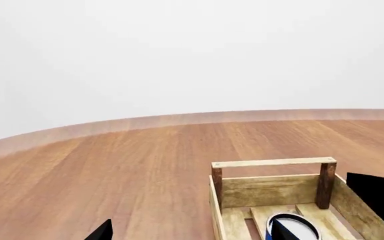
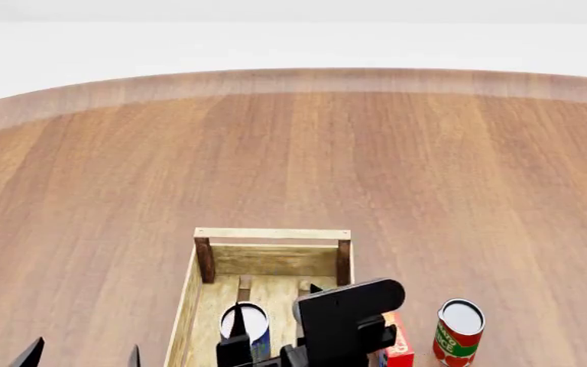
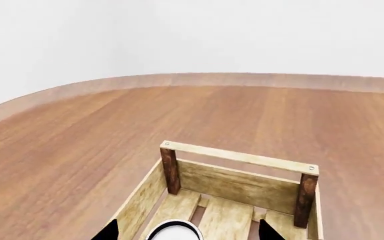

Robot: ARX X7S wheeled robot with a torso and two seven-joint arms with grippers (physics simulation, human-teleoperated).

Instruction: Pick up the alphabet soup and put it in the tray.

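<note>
Soup can (image 2: 245, 325) stands upright inside the tray (image 2: 272, 234), lower centre of the head frame, pale top up, blue label showing low on its side. Right gripper (image 3: 186, 231) sits directly over it; in the right wrist frame two dark fingertips (image 3: 106, 232) flank the can's white top at the bottom edge, jaws apart with the can between. Whether the pads touch the can cannot be told; the grip point is cut off by the frame. Left gripper (image 1: 252, 231) hangs low beside the tray, fingers spread, nothing between them.

Risks, as judged:
- If the can is not yet resting on the slats, opening lets it drop and tip.
- A sideways retreat could catch the rim and knock the can over.
- The right arm's black body (image 2: 345, 317) is close to the tray wall and the red box (image 2: 400, 344); a swing could shove either.

Labels: red and green can (image 2: 458, 332), lower right of the head frame, carries white lettering, too small to read. Soup label unreadable.
</note>
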